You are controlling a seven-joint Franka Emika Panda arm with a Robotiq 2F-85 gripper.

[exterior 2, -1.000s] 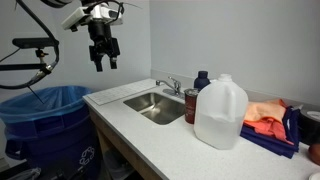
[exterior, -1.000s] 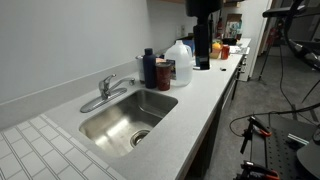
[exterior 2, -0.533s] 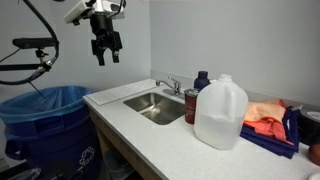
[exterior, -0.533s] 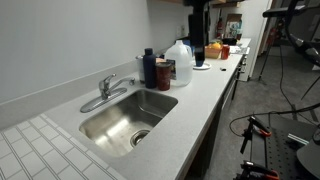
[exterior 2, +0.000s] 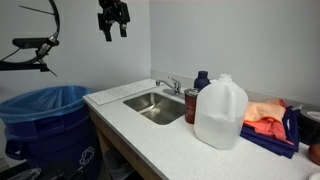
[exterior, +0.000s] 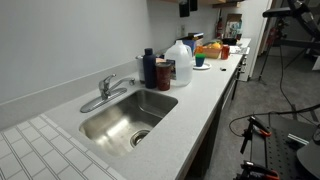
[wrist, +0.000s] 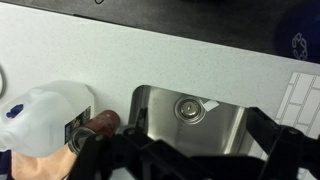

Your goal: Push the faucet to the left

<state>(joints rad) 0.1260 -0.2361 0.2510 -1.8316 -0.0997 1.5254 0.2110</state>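
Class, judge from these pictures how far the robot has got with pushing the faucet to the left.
Done: nothing visible; the faucet stands untouched behind the sink. In hand: the gripper hangs open and empty, high above the counter, well apart from the faucet. Left: descend to the faucet, make contact, push it left.
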